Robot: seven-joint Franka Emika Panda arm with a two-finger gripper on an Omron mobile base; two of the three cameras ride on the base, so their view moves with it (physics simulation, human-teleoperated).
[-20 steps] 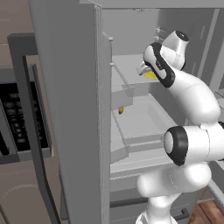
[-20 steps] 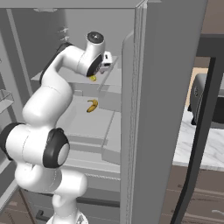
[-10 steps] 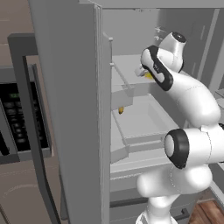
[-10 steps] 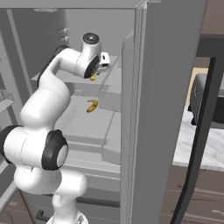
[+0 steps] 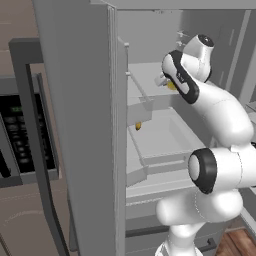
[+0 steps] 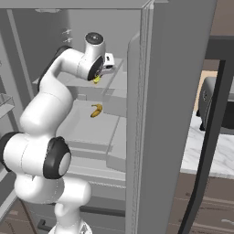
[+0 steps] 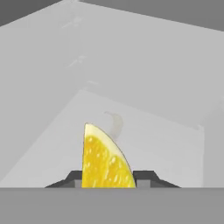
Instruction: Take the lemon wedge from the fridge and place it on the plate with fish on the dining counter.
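Gripper (image 7: 107, 180) sits inside the open fridge (image 5: 80, 125), jaws clamped on the lemon wedge (image 7: 104, 159) above a grey shelf (image 7: 148, 144); wedge stands upright between fingertips.

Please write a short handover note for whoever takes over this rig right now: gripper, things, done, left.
Gripper: shut on the small bright yellow lemon wedge, which stands between the two dark finger tips.
Where: the arm reaches into the open tall grey fridge, with the wedge at an upper shelf. A small darker orange-yellow bit lies on the shelf below; leave it.
Done: fridge door open, wedge gripped.
Left: draw the wedge out of the fridge, carry it to the white marble counter at the right, find the plate with fish and set the wedge on it.
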